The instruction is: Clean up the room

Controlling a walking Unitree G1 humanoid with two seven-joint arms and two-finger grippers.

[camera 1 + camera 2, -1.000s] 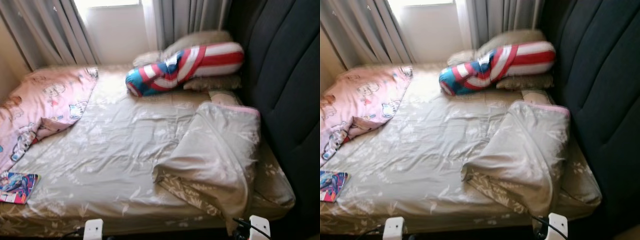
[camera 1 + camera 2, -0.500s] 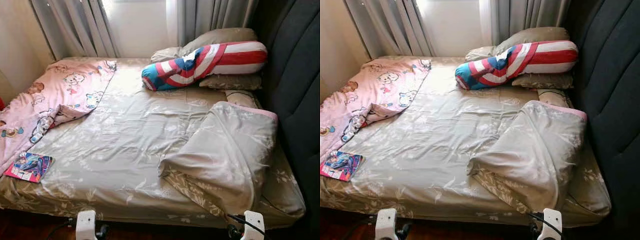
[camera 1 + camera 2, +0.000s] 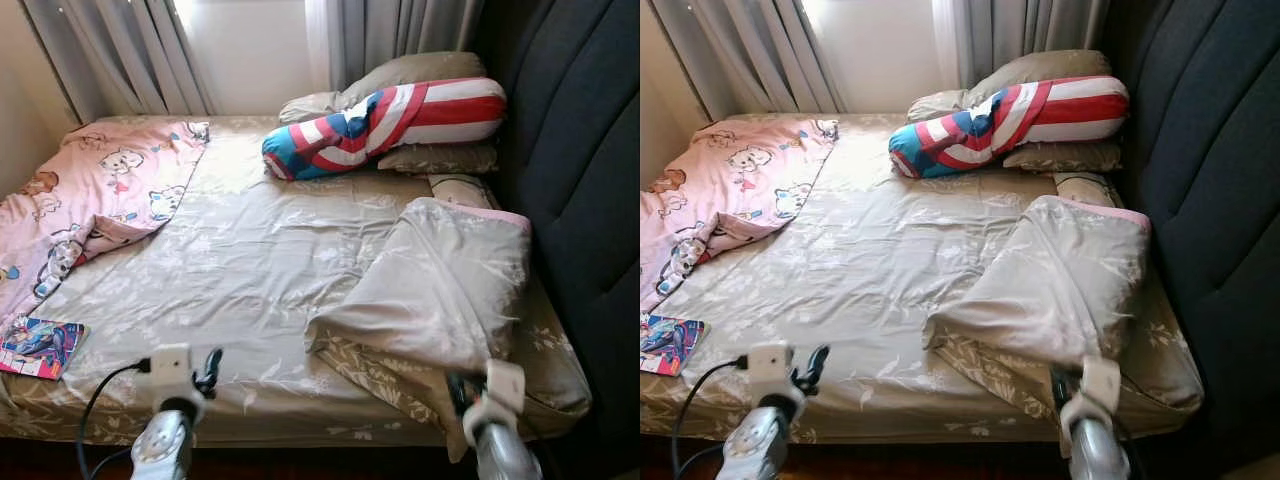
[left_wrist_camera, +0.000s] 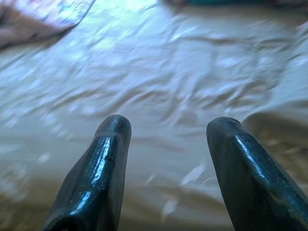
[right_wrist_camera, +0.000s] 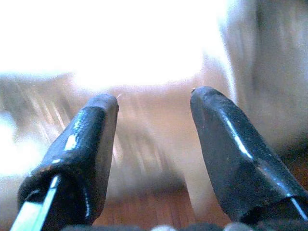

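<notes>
Beige floral bed sheet (image 3: 240, 280) covers the mattress, with a crumpled beige blanket (image 3: 440, 290) at 4 o'clock. Both left gripper (image 4: 166, 144) and right gripper (image 5: 154, 125) are open wide, holding nothing. Probably best to pinch the blanket's near edge firmly, then pull it flat.

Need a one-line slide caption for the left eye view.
Both open hands, left hand and right hand, raised over a rumpled beige floral bedsheet beside a folded beige blanket.
</notes>
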